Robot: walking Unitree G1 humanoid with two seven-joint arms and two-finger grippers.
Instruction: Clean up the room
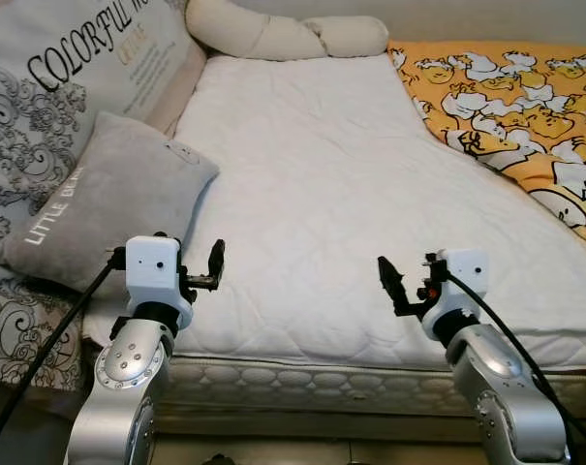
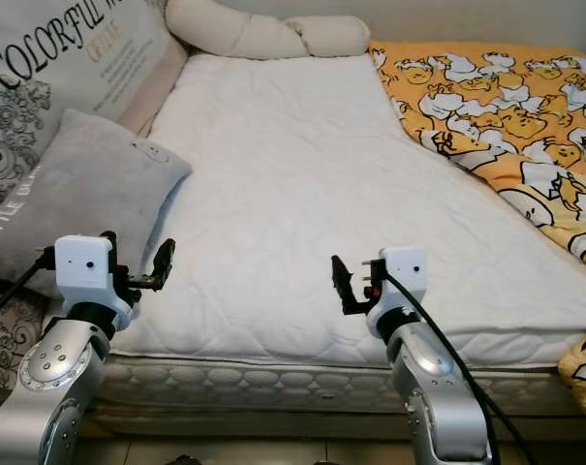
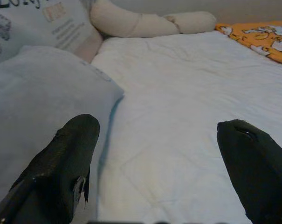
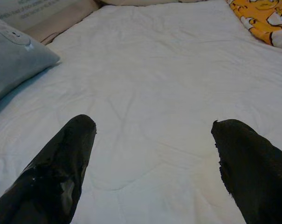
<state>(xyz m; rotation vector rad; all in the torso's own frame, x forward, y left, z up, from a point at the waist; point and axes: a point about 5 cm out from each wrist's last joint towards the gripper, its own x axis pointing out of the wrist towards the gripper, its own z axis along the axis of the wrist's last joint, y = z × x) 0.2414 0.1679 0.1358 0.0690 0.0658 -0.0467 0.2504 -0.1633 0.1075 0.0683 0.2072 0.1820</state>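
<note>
A white quilted mattress (image 1: 322, 184) lies before me. A grey pillow (image 1: 104, 203) printed "LITTLE BEAR" rests on its left edge, tilted against a large patterned cushion (image 1: 50, 87). An orange duck-print blanket (image 1: 510, 97) is bunched along the right side. My left gripper (image 1: 203, 269) hovers open over the near left edge of the mattress, right next to the grey pillow's corner (image 3: 47, 93). My right gripper (image 1: 401, 283) hovers open over the near edge towards the right, above bare mattress (image 4: 154, 70). Neither one holds anything.
A cream knotted bolster (image 1: 273, 34) lies across the head of the bed. The mattress side band (image 1: 312, 378) runs below my arms, with a strip of floor beneath it. A cable hangs from each wrist.
</note>
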